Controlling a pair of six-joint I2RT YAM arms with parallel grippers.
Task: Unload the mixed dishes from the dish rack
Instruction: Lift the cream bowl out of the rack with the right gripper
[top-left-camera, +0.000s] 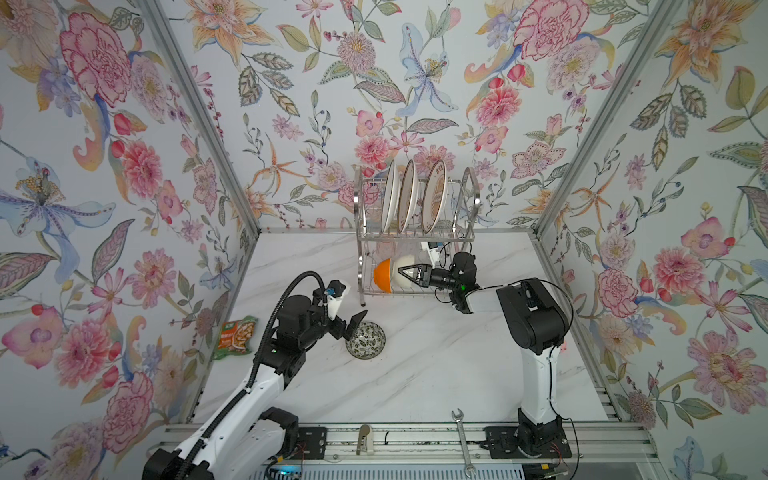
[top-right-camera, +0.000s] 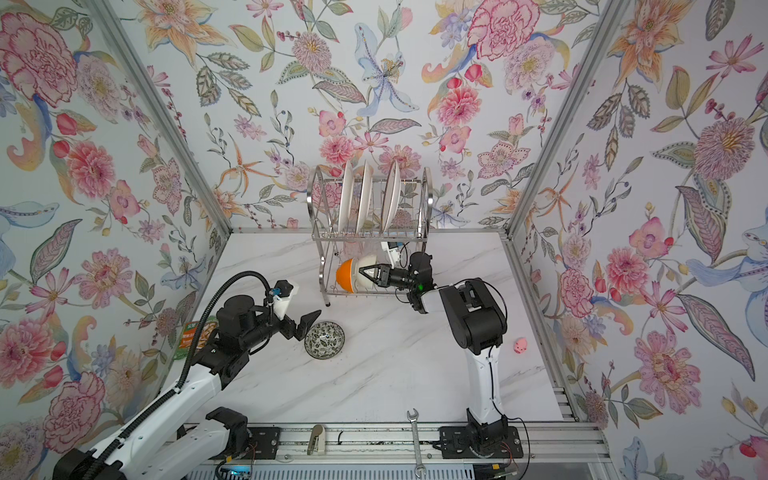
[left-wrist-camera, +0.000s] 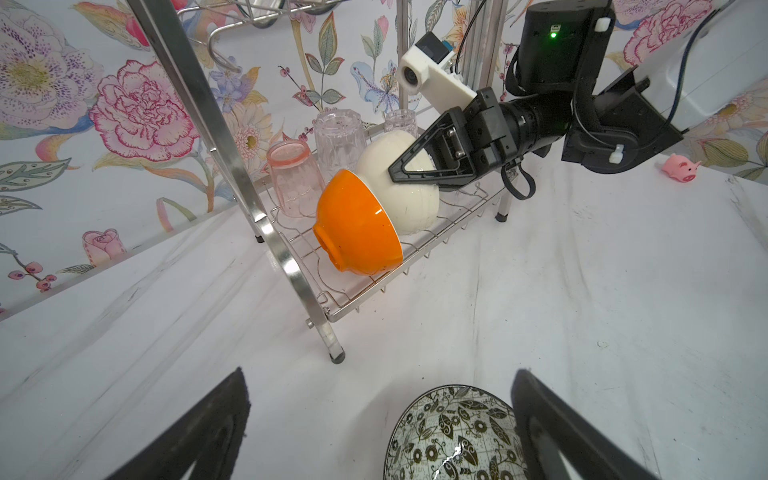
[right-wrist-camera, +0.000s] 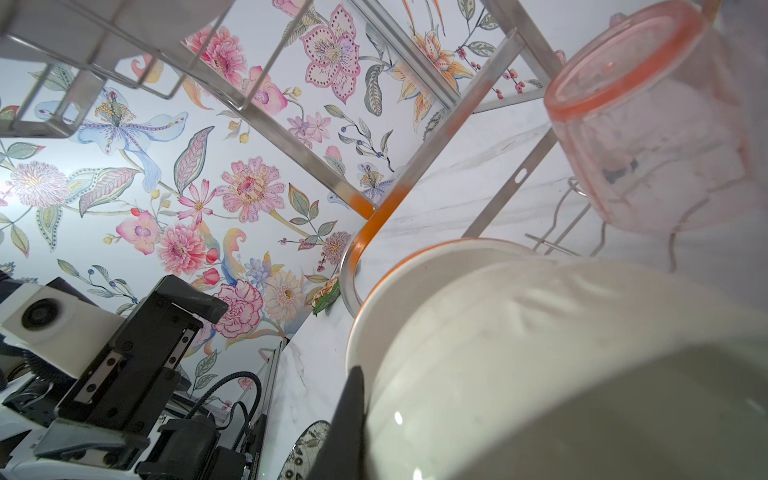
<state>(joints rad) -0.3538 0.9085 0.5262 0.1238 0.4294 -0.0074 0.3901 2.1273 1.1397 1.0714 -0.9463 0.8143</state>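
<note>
Bowl removal from the lower tier of the dish rack (top-left-camera: 415, 237) looks to be the step in hand. The right fingers (left-wrist-camera: 432, 178) are pressed almost together, pinching the wall of the cream bowl (left-wrist-camera: 399, 199). That bowl lies on its side with its dome nested into the orange bowl (left-wrist-camera: 353, 226), which sits just beyond the fingertips.

Deeper into the rack from these fingers stand a pink tumbler (left-wrist-camera: 293, 178) and a clear tumbler (left-wrist-camera: 338, 137). Above them, on the upper tier, three plates (top-left-camera: 409, 195) stand on edge.

The left fingers (left-wrist-camera: 199, 432) are spread wide and hold nothing. A dark-patterned bowl (left-wrist-camera: 453, 432) sits upright on the bench (top-left-camera: 436, 374) just below them, nearer one finger than the other, so that dish seems already unloaded.

Next, by my reading, the right arm must draw the cream bowl back out the way the fingers reach in. It needs to stay low enough to pass under the upper shelf and slip the bowl free of the orange one without dragging that bowl off the wires. Most of the load has not yet come out.
</note>
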